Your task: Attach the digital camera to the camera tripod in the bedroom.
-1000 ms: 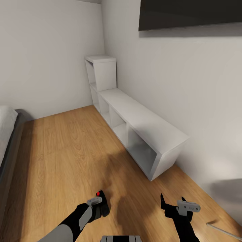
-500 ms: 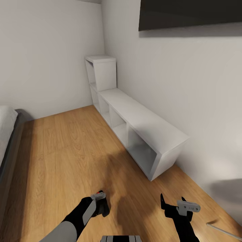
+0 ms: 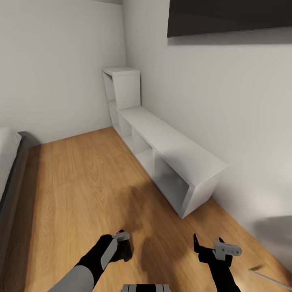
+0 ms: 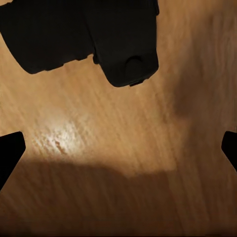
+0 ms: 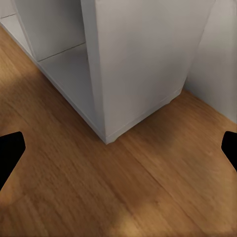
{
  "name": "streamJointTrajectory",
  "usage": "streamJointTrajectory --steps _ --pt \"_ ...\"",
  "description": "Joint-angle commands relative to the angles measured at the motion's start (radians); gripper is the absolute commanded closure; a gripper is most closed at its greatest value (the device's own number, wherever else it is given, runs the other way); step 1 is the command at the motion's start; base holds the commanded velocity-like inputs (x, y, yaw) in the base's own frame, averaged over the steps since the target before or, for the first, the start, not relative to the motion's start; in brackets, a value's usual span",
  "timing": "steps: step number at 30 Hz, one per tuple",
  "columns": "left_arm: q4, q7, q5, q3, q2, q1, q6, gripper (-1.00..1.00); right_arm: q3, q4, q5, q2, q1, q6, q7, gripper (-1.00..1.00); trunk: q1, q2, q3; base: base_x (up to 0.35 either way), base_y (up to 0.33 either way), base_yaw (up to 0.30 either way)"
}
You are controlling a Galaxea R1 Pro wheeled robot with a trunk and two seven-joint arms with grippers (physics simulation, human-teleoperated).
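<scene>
Head view: left tool (image 3: 121, 248) spread empty near digital camera (image 3: 124, 251); right tool (image 3: 207, 244) spread empty; no readable writing.

One digital camera (image 3: 123, 248), one silver tripod leg (image 3: 271, 277), one white cube shelving unit (image 3: 162, 148), one wall TV (image 3: 227, 14), one bed (image 3: 10, 162) and two tools are counted.

White cube shelving (image 3: 170, 156) with grey-shaded insides, white walls (image 3: 56, 69), light honey-brown wood-grain floor (image 3: 81, 182). Black TV (image 3: 227, 16); bed (image 3: 10, 162) white with dark grey frame; thin silver tripod leg (image 3: 269, 277). Black digital camera (image 4: 84, 34) with a red spot; arms black and grey, gripper fingers black (image 3: 197, 245).
</scene>
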Motion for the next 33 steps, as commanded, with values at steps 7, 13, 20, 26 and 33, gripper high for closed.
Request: streamJointTrajectory --steps 7,13,20,26,33 --pt "0.016 0.007 0.011 -0.003 0.003 0.000 0.004 -1.00 0.000 -0.001 0.000 0.000 0.000 0.000 -0.003 -1.00 0.000 0.000 -0.001 0.000 0.000 0.000" --pt "0.018 0.007 0.013 -0.004 0.003 0.000 0.004 -1.00 0.000 -0.001 0.000 0.000 0.000 0.000 -0.003 -1.00 0.000 0.000 -0.001 0.000 0.000 0.000" --pt "0.018 0.007 0.013 -0.004 0.003 0.000 0.004 -1.00 0.001 -0.001 0.000 0.000 0.000 0.000 -0.003 -1.00 0.002 -0.001 -0.016 0.000 0.000 0.000" --pt "0.017 0.007 0.013 -0.004 0.003 0.000 0.004 -1.00 0.001 -0.001 0.000 0.000 0.000 0.000 -0.003 -1.00 0.004 -0.003 -0.039 0.000 0.000 0.000" --pt "0.017 0.006 0.013 -0.004 0.003 0.000 0.004 -1.00 0.001 -0.001 0.000 0.000 0.000 0.000 -0.003 -1.00 0.008 -0.004 -0.066 0.000 0.000 0.000"
